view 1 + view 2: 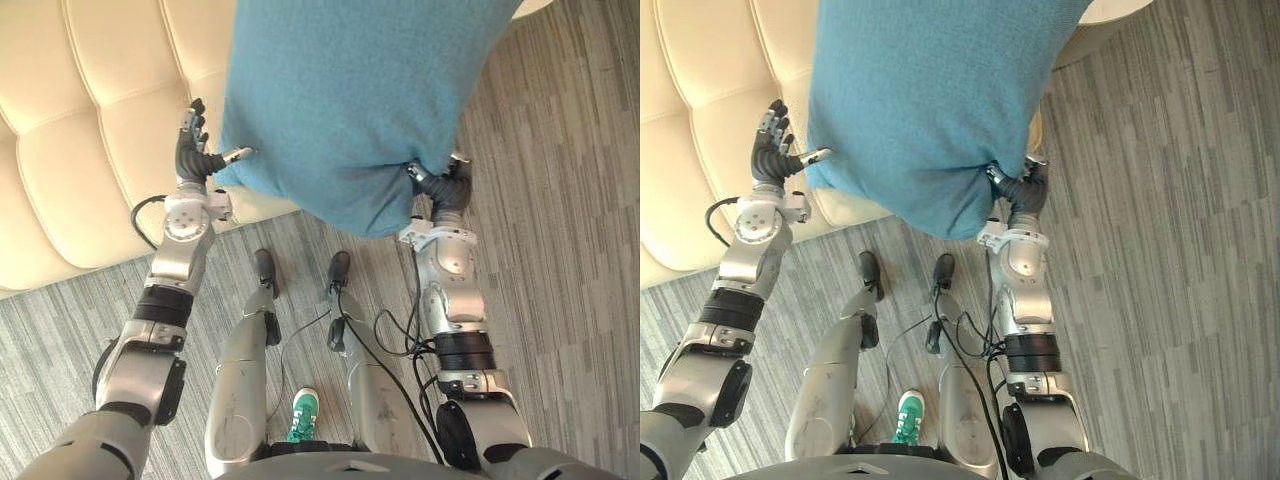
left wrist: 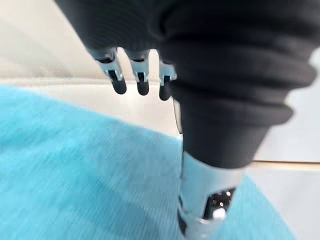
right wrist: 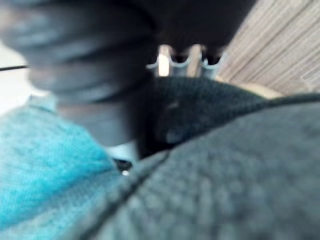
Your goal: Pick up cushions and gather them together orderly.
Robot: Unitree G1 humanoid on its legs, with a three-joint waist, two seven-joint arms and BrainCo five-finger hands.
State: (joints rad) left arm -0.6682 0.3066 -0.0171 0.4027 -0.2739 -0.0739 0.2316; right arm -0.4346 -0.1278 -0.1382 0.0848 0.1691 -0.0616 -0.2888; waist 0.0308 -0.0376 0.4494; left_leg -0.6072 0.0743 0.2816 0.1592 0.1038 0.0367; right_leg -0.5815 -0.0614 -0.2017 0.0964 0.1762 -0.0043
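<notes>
A large teal cushion (image 1: 350, 100) hangs in the air between my two hands, in front of a cream sofa. My left hand (image 1: 193, 150) is at its lower left corner, open, with its fingers (image 2: 142, 80) straight and the thumb resting against the teal cloth (image 2: 75, 175). My right hand (image 1: 447, 190) is at the lower right corner. There the cloth bunches up, and the thumb and fingers (image 3: 192, 57) pinch the shaded underside of the cushion (image 3: 225, 175).
The tufted cream sofa (image 1: 90, 130) spreads to the left and behind the cushion, its front edge close to my left arm. Grey striped carpet (image 1: 570, 200) covers the floor on the right and below. A green shoe (image 1: 304, 412) rests on the carpet below.
</notes>
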